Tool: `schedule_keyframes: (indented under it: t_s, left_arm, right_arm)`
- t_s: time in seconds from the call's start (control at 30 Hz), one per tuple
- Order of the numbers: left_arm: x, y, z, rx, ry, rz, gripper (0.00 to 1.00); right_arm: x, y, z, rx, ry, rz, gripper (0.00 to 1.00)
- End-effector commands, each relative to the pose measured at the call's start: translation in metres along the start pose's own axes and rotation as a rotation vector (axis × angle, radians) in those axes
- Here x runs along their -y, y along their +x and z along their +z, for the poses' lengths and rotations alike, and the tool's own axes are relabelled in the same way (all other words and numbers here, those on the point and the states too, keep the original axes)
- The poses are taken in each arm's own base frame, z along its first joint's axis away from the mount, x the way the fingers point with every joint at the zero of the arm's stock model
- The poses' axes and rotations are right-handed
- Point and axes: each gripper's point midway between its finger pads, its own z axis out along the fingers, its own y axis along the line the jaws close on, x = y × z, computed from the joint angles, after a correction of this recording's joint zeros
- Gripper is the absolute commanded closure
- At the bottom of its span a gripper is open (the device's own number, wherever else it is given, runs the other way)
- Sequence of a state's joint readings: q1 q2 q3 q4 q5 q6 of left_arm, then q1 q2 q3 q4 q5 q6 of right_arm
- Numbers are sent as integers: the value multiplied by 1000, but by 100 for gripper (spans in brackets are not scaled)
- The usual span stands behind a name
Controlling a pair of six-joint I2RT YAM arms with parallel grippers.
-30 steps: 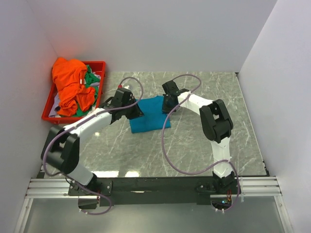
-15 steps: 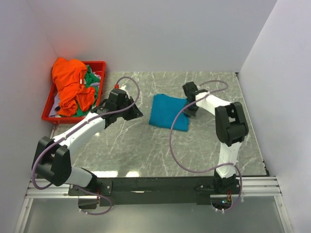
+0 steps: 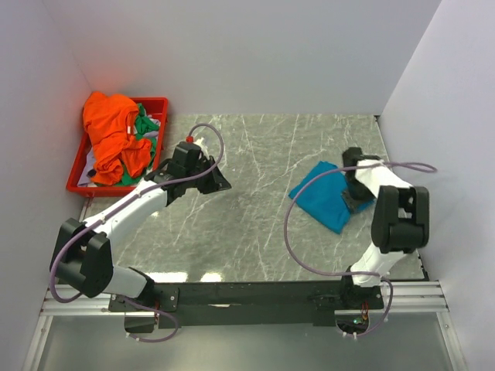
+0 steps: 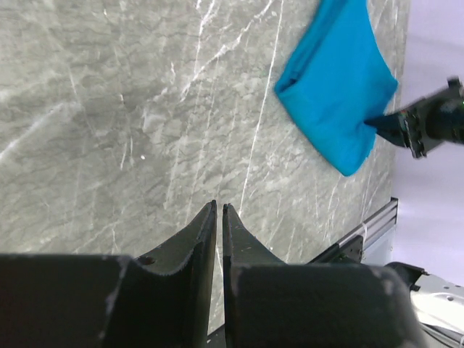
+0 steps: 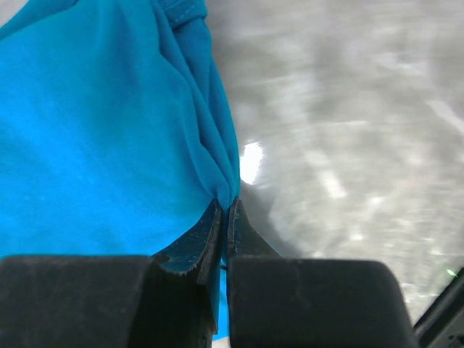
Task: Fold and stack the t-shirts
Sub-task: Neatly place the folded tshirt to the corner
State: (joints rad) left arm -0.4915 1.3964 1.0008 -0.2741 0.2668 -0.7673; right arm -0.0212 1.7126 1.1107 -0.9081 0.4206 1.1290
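Cloth of the folded teal shirt (image 3: pixel 325 199) is pinched in the right fingers (image 5: pixel 191 248) at the tabletop's (image 3: pixel 263 232) right side; the left fingers (image 4: pixel 197 235), together and empty, lie nearer the orange shirt (image 3: pixel 112 131) in the tray (image 3: pixel 162 116).

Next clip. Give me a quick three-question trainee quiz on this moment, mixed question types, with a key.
1. True or false: the left pincer holds cloth.
2. Which shirt does the right pincer grip? A) orange B) teal-blue C) green
3. Short answer: where do the orange shirt and green shirt lie?

Key
1. False: it is shut on nothing.
2. B: it pinches an edge of the folded teal-blue shirt.
3. Bunched together in the red tray, unfolded.
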Motion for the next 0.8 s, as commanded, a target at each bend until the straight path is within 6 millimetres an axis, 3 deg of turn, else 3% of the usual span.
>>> schedule_keyframes:
  t_s: [0.0,0.23,0.47,0.63,0.77]
  left_arm:
    - [17,-2,-9,15,76,54,86]
    - [19,3,-14,1,84,74,86]
    - [24,7,-19,-7,105,83,86]
    - [27,10,-22,-10,112,87,86]
    - [29,14,-22,-16,123,90,86]
  right_arm:
    - [39,-22,-1,27,38,192,100]
    - [96,-20,15,-19,16,428,100]
    - [133,-27,10,8,-8,568,100]
    - [152,-27,9,12,-14,603,100]
    - [154,-19,12,-4,-43,591,100]
